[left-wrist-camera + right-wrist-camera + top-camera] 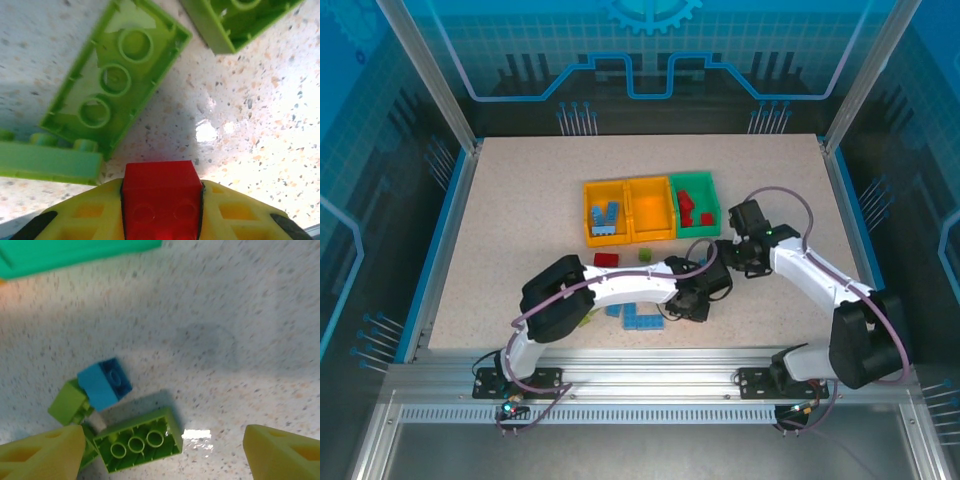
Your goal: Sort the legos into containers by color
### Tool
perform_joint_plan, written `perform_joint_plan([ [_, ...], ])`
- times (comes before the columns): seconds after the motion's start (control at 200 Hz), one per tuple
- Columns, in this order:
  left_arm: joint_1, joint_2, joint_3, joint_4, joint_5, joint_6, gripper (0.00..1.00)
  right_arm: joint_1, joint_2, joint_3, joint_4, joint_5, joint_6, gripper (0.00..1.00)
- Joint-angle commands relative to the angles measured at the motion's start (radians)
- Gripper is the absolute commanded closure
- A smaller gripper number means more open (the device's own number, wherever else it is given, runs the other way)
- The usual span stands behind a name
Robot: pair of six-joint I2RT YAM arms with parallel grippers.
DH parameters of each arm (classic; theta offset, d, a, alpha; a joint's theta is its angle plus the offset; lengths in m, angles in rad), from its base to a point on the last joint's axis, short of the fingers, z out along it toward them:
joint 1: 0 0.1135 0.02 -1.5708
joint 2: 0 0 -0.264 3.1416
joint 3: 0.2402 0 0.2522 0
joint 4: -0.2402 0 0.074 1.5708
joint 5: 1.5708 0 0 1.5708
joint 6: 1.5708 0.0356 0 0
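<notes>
My left gripper (161, 187) is shut on a red lego (160, 197), held just above the speckled table between the yellow fingers. Lime legos lie around it: one upside down (115, 75), one at the top right (235, 20), one studs-up at the left (45, 160). My right gripper (162, 437) stands open over an upside-down lime lego (137, 442), with a blue lego (102, 382) and a small lime one (67, 402) beside it. From above, the containers stand in a row: left orange bin (588, 212) with blue legos, middle orange bin (650, 210), green bin (713, 200) with red legos.
Loose on the table in the top view are a red lego (606, 259), a green one (645, 256) and blue ones (640, 318) near the left arm (620, 290). The two wrists sit close together in front of the bins. The green bin's edge (75, 255) lies just beyond the right gripper.
</notes>
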Motion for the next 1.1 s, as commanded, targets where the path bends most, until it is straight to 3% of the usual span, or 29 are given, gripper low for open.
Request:
perform_joint_plan([
  [0.0, 0.054, -0.101, 0.043, -0.046, -0.043, 0.06, 0.74, 0.057, -0.037, -0.056, 0.023, -0.047, -0.006, 0.13],
  [0.205, 0.147, -0.153, 0.102, -0.084, -0.049, 0.145, 0.74, 0.124, -0.045, -0.116, 0.043, -0.051, -0.003, 0.05],
  [0.465, 0.253, -0.12, 0.23, -0.072, 0.017, 0.205, 0.73, 0.162, -0.023, -0.15, 0.046, -0.015, 0.033, 0.04],
  [0.8, 0.384, 0.177, 0.656, -0.16, 0.144, 0.298, 0.72, 0.16, 0.052, -0.148, 0.085, 0.022, 0.069, 0.08],
  [1.096, 0.458, 0.319, 0.766, -0.06, 0.204, 0.244, 0.64, 0.158, 0.059, -0.158, 0.105, 0.054, 0.078, 0.14],
])
